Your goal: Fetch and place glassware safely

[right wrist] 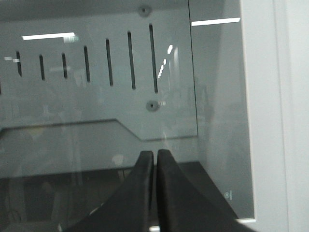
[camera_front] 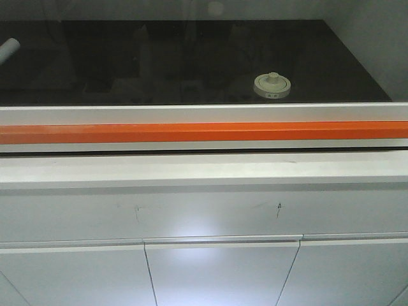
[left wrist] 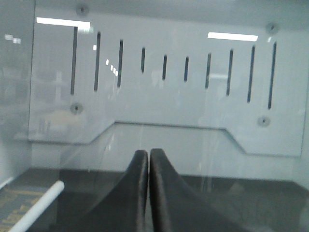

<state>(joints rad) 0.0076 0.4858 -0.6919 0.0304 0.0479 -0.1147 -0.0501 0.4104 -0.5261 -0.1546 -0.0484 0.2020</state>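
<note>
On the glossy black worktop point(camera_front: 159, 64), right of its middle and near its front edge, sits a small squat round cream-white object point(camera_front: 272, 85). The top is a matte disc with 1 raised centre knob, and a small label shows on the front side. The side is opaque and off-white. At the worktop's far left edge a smooth white cylindrical tube point(camera_front: 9, 48) lies tilted, well apart from the round object. Along the worktop's front runs a flat orange strip point(camera_front: 191, 132) between 2 white rails, with plain white cabinet fronts point(camera_front: 217, 274) and thin seams below. Behind the worktop stands a pale grey back panel point(left wrist: 164, 96) with narrow vertical slots and round screw heads. Left gripper point(left wrist: 148, 153): 2 dark curved matte fingers pressed together, nothing between them, pointed at the panel. Right gripper point(right wrist: 155, 153): same dark fingers, closed, holding nothing, near the worktop's right side wall.
</note>
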